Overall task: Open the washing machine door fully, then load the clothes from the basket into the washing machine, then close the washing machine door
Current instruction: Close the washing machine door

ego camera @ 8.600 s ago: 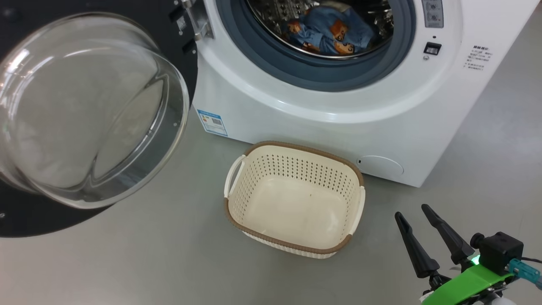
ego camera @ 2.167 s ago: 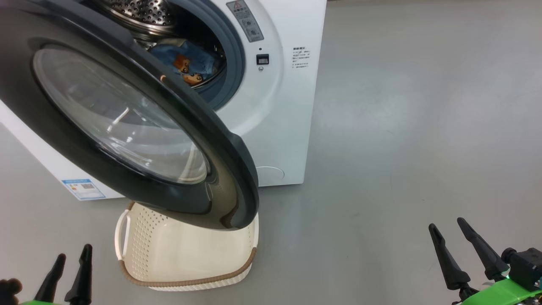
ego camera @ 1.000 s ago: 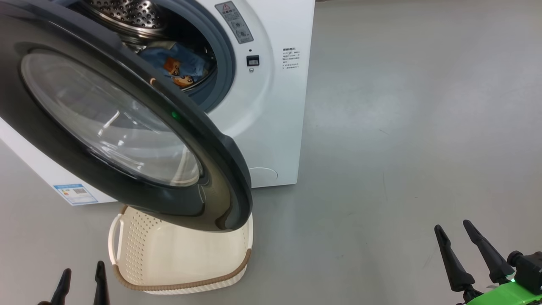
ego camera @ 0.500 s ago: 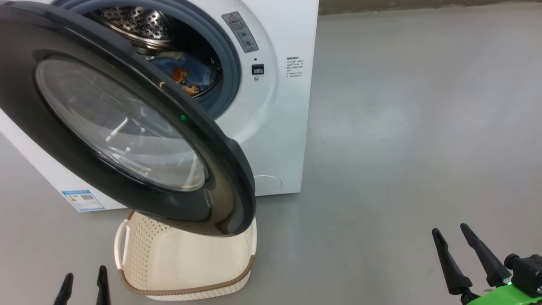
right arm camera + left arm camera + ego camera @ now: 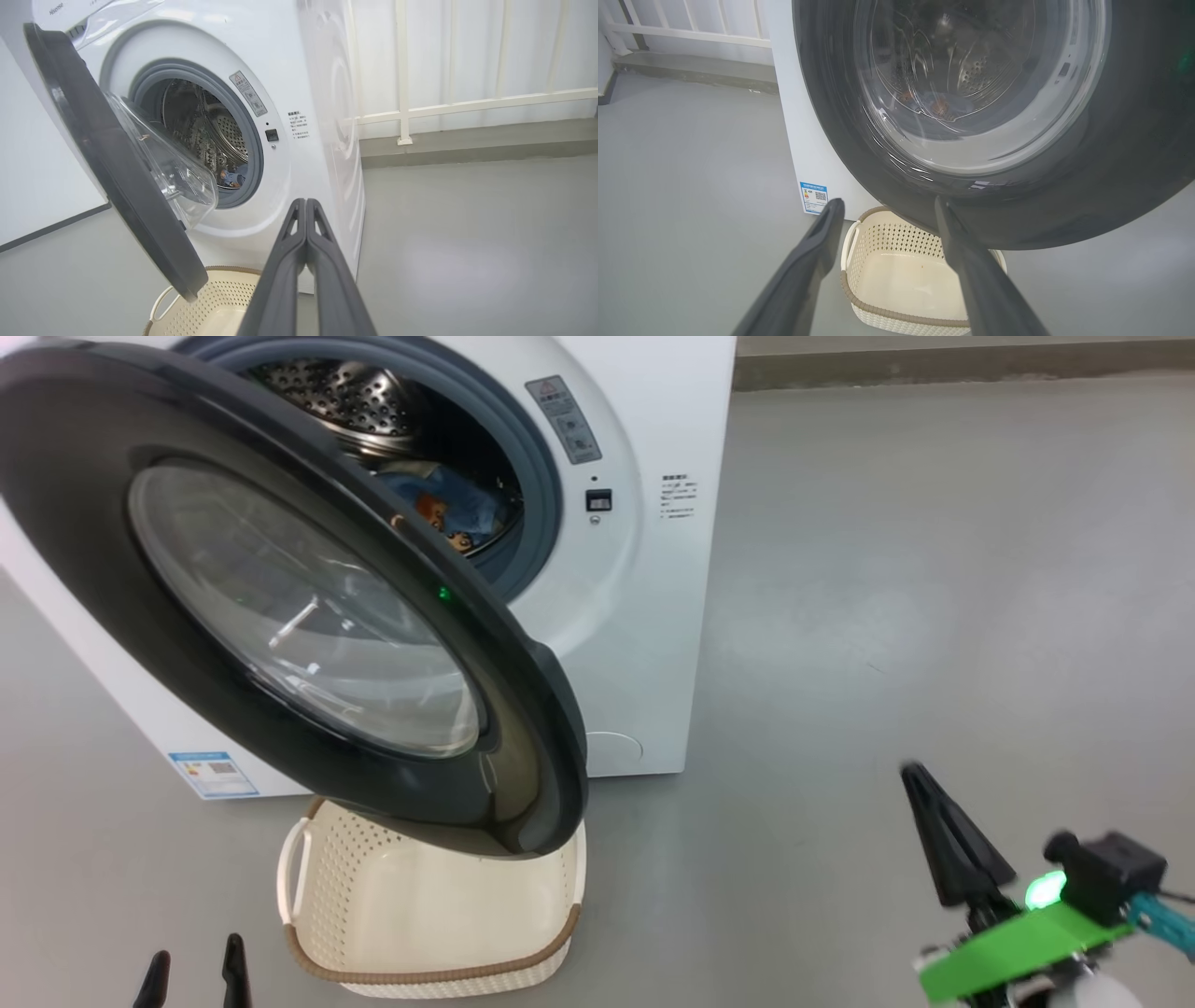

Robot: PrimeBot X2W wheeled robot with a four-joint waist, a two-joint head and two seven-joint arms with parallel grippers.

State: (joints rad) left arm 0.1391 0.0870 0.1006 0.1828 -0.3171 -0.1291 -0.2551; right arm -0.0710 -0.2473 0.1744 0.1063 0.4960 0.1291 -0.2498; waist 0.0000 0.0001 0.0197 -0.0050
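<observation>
The washing machine (image 5: 644, 644) (image 5: 299, 84) stands with its black-rimmed door (image 5: 308, 616) (image 5: 971, 116) (image 5: 112, 168) swung partway across the opening, over the basket (image 5: 429, 933) (image 5: 901, 280) (image 5: 205, 308), which holds nothing. Light-blue clothes (image 5: 457, 509) (image 5: 231, 178) with orange bears lie in the steel drum. My left gripper (image 5: 191, 975) (image 5: 885, 207) is open at the lower left, short of the door's lower rim. My right gripper (image 5: 920, 779) (image 5: 306, 201) is shut on nothing, out over bare floor to the right of the machine.
Grey floor (image 5: 934, 597) spreads wide to the right of the machine. A white railing (image 5: 467, 105) and a low kerb run along the back wall. A blue energy label (image 5: 213, 773) sits low on the machine's front.
My right gripper's fingers have snapped together and the arm has shifted up and left. The head camera has moved, sliding the whole scene right and down. The door stands as before.
</observation>
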